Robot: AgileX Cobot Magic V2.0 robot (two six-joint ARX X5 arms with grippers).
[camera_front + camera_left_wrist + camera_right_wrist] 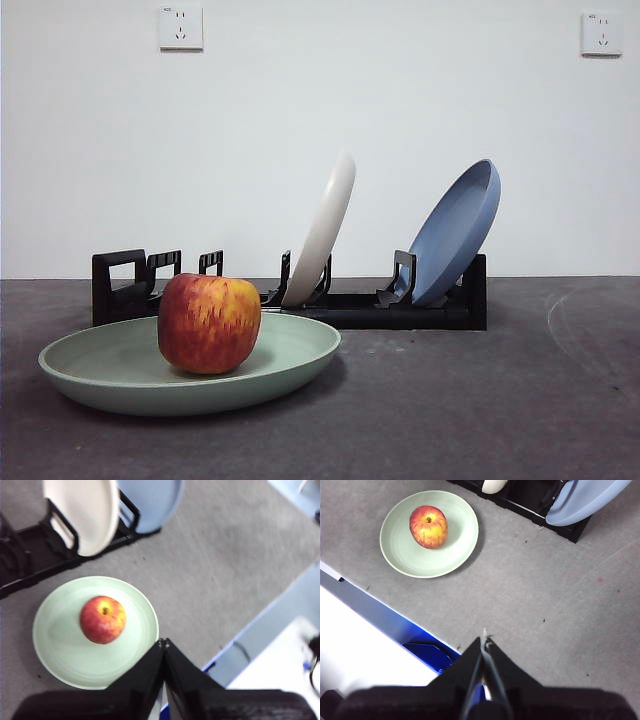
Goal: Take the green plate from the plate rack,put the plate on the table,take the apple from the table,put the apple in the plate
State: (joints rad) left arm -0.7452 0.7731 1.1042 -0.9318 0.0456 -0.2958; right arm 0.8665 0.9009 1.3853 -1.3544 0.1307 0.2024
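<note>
A cream-white plate [322, 229] and a blue plate [455, 231] stand tilted on edge, well apart, both leaning the same way, in front of a plain white wall [330, 90] that carries two white sockets [181, 27], one near each upper corner.

Apple [208, 322] sits in the plate [290, 355] on the table [480, 400], rack [400, 308] behind
</note>
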